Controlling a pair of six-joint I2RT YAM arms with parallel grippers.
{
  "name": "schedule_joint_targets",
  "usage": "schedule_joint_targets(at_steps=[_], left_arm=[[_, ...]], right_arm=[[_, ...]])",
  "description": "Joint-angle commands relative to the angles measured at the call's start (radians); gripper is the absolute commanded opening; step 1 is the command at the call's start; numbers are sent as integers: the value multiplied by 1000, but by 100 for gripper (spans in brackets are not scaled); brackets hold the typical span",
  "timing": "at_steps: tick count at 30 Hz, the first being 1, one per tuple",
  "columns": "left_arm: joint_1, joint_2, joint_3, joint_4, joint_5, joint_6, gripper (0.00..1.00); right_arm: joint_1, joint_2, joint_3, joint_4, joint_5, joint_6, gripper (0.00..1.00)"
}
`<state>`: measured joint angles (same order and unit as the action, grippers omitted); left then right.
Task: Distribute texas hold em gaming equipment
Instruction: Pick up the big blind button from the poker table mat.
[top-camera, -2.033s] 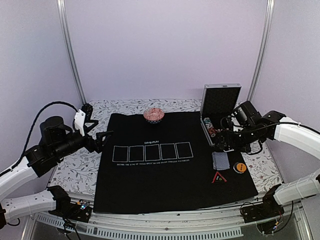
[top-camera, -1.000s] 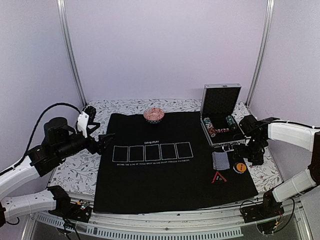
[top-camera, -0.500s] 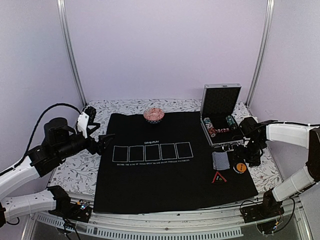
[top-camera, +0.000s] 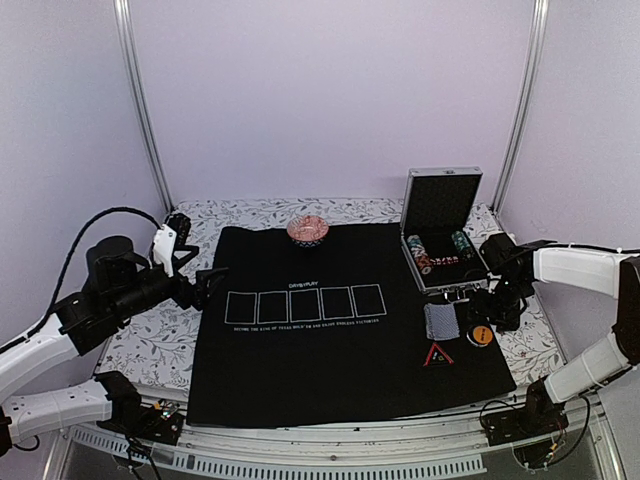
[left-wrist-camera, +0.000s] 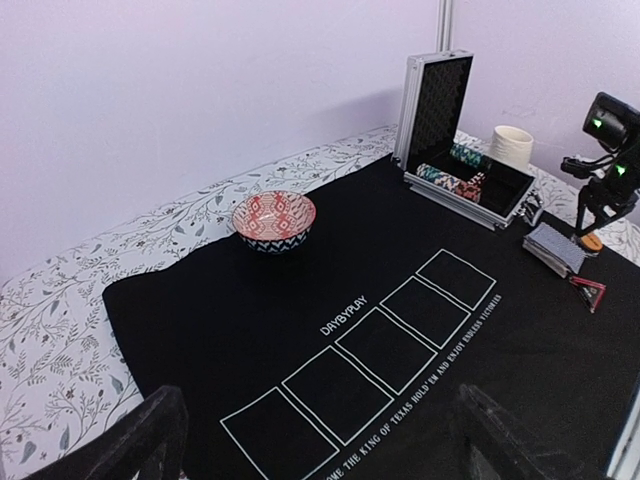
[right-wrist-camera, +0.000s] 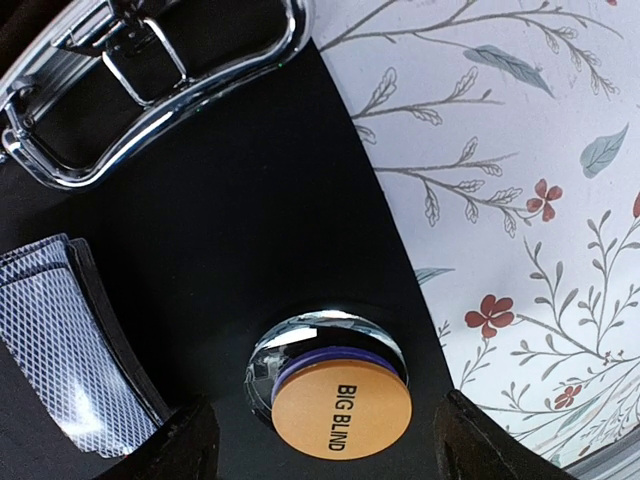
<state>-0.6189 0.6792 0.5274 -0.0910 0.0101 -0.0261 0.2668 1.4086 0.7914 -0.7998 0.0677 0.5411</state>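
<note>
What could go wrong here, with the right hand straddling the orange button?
1. The orange button tops a stack of other buttons; the open right hand flanks the whole stack, so it may lift several or topple them.
2. The deck of cards lies close beside one finger and could get nudged.
3. The stack sits near the edge of the mat; a slip might push a button onto the flowered cloth.
</note>
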Motion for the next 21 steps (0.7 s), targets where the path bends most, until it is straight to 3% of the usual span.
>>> schedule_joint_targets(at_steps=[1,21], left_arm=[[-12,5,-10,12,-18,17,93],[-10,46,-30,36,-87,57,95]], right_arm=[[-6,-37,-16,17,3,7,76],[-6,-73,-23,82,-53,-29,78]])
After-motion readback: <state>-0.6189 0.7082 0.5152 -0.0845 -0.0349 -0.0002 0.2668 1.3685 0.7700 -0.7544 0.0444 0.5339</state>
